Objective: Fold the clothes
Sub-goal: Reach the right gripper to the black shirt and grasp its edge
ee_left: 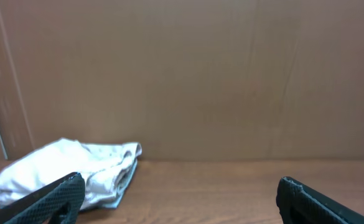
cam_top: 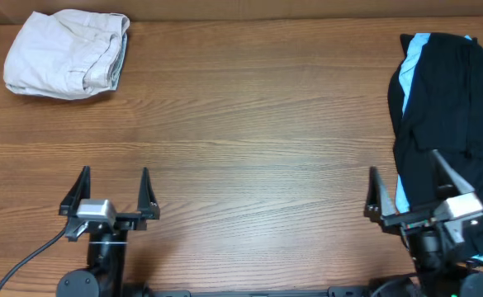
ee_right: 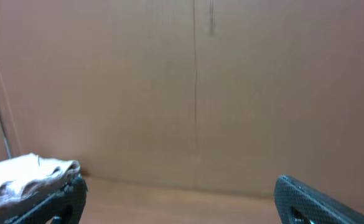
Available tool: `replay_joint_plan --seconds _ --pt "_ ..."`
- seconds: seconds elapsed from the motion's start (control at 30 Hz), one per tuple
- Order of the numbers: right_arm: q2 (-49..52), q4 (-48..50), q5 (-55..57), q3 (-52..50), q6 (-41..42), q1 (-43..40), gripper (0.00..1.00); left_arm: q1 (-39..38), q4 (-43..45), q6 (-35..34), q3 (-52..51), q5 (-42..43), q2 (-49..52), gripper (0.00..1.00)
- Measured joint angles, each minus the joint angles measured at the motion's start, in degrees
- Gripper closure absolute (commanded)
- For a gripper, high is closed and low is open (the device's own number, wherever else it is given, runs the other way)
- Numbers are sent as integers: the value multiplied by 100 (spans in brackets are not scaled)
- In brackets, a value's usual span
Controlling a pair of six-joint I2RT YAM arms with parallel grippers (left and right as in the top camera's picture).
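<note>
- Overhead view: I see a brown wood-grain bench (cam_top: 249, 107) with clothes at both far corners and my two arms at the near edge.
- A large plain black fabric garment (cam_top: 452, 91) lies heaped along the right side of the bench, reaching from the far edge down to the near edge.
- A light blue fabric shirt (cam_top: 406, 78) peeks out along the left edge of the black heap, mostly buried under it.
- A pale beige crumpled cloth garment (cam_top: 68, 54) sits bundled alone in the far left corner, well apart from the black heap.
- My left claw (cam_top: 115, 171) is spread wide over bare wood near the front left and has hold of nothing.
- My right claw (cam_top: 404, 162) is also spread wide and holds nothing. One finger stands over bare wood and the other lies across the near end of the black heap. I cannot tell whether it touches the cloth.
- Left wrist view: the beige bundle (ee_left: 70, 165) lies ahead to the left, in front of a plain brown back wall (ee_left: 200, 74).
- Right wrist view: the beige bundle (ee_right: 20, 177) shows at the far left, past the wide fingers.
</note>
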Motion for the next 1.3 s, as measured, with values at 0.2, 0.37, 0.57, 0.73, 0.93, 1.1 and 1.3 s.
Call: replay_joint_plan --seconds 0.2,0.37,0.57,0.73,0.93,1.1,1.3 --pt "1213 -846 48 1392 -125 0 0 0 -457 4 817 2 929 0" --pt "2417 -1906 83 2667 -153 0 0 0 -1432 129 2094 2 2164 0" --pt "3915 -3370 26 4391 -151 0 0 0 -2839 155 3939 11 3722 0" --pt "5034 -4419 -254 5584 -151 -2 0 0 -3821 227 5112 162 4769 0" --pt "6196 -4822 -485 6026 -151 -2 0 0 -4527 404 5858 350 5960 0" --pt "6902 -4927 -686 6026 -146 -2 0 0 -4529 428 5869 372 6898 0" --pt "7611 -5182 -535 6028 953 -595 0 0 -4520 426 5873 568 8140 5"
